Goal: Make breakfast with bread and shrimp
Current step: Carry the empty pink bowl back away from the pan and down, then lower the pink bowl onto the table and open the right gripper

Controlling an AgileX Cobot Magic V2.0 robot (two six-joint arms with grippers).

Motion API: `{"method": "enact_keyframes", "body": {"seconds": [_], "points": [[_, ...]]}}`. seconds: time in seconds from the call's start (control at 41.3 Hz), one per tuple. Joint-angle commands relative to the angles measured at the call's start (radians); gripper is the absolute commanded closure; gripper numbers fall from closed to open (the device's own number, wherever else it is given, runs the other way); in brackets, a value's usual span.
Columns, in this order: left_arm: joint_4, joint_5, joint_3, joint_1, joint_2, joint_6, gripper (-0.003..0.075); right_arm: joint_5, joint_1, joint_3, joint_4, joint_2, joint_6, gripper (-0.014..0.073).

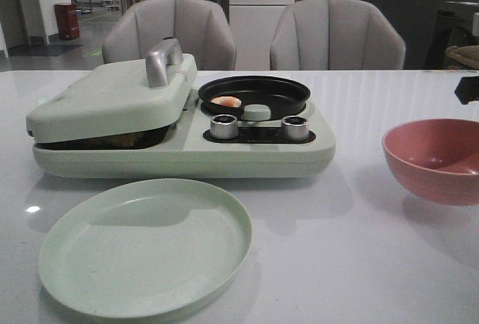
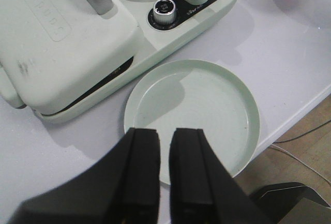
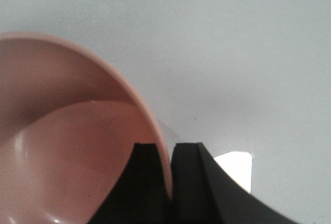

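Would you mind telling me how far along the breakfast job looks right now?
Done: the shrimp lies in the black pan, and the press lid is nearly closed over something brown, likely the bread. In hand: the right hand straddles the pink bowl's rim. Left: the green plate holds nothing; the left hand hovers above it.

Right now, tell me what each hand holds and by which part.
Right hand grips the pink bowl by its rim, one finger inside, one outside. Left hand holds nothing.
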Motion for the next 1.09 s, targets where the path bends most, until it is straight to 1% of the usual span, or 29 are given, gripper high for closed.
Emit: {"method": "enact_keyframes", "body": {"seconds": [0.0,0.145,0.218,0.291,0.412,0.46,0.508,0.533,0.654,0.726,0.896,1.065], "points": [[-0.021,-0.060,-0.026,0.001,-0.006,-0.011,0.0555,-0.054,-0.008,-0.036,0.006,-0.021,-0.013,0.0579],[-0.026,-0.060,-0.026,0.001,-0.006,-0.011,0.0555,-0.054,-0.008,-0.036,0.006,-0.003,-0.013,0.0571],[-0.026,-0.060,-0.026,0.001,-0.006,-0.011,0.0555,-0.053,-0.008,-0.036,0.006,0.007,-0.013,0.0518],[-0.026,-0.060,-0.026,0.001,-0.006,-0.011,0.0555,-0.052,-0.008,-0.036,0.006,0.012,-0.013,0.0423],[-0.028,-0.060,-0.026,0.001,-0.006,-0.011,0.0555,-0.052,-0.008,-0.036,0.005,0.004,-0.013,0.0224],[-0.028,-0.060,-0.026,0.001,-0.006,-0.011,0.0555,-0.053,-0.008,-0.036,0.002,-0.007,-0.013,0.0162],[-0.028,-0.060,-0.026,0.001,-0.006,-0.011,0.0555,-0.054,-0.008,-0.036,-0.002,-0.025,-0.013,0.0126],[-0.028,-0.060,-0.026,0.001,-0.006,-0.011,0.0555,-0.054,-0.008,-0.036,-0.003,-0.035,-0.013,0.0116],[-0.028,-0.060,-0.026,0.001,-0.006,-0.011,0.0555,-0.045,-0.003,-0.036,-0.006,-0.117,-0.018,0.0120],[-0.028,-0.060,-0.026,0.001,-0.006,-0.011,0.0555,-0.042,0.017,-0.036,-0.010,-0.185,-0.040,0.0120],[-0.028,-0.060,-0.026,0.001,-0.006,-0.011,0.0555,-0.016,0.106,-0.033,-0.015,-0.353,-0.073,0.0120],[-0.028,-0.060,-0.026,0.001,-0.006,-0.011,0.0555,0.007,0.237,0.013,-0.022,-0.527,-0.073,0.0120]]}}
